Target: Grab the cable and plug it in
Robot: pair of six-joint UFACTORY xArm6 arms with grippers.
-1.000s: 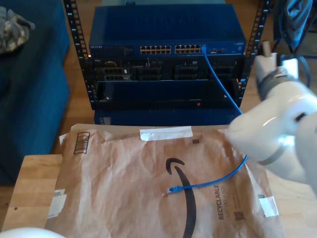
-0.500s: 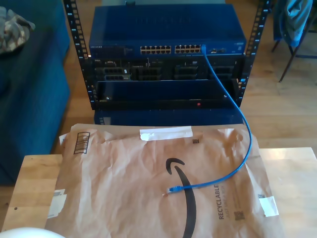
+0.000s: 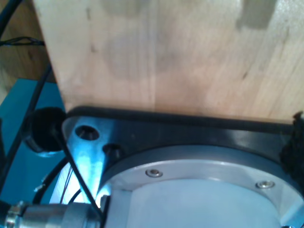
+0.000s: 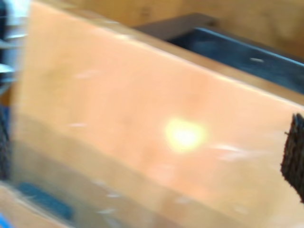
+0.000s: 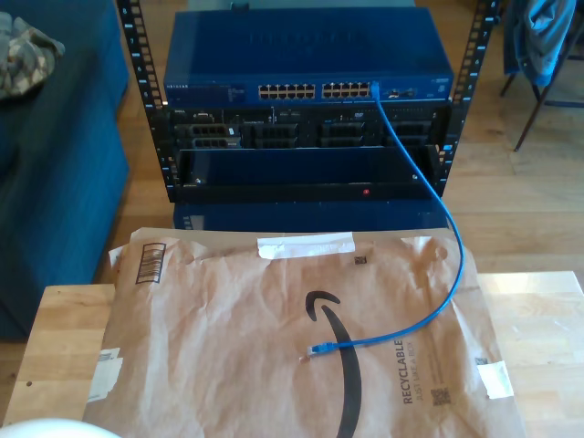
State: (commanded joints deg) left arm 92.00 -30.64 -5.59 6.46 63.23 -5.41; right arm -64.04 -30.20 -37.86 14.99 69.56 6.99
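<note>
Blue cable | loose plug toward exterior view's left | both pincers open

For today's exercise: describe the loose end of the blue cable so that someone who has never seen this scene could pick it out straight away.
Start at the brown paper mailer covering the wooden table in front of the blue network switch. The blue ethernet cable drops from the switch's port row onto the paper. Its free plug lies beside the black smile logo, the only blue thing there.

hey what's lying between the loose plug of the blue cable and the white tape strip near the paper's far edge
In the exterior view, only bare brown kraft paper with its printed black arrow lies between the blue ethernet cable's clear loose plug and the white tape strip.
</note>
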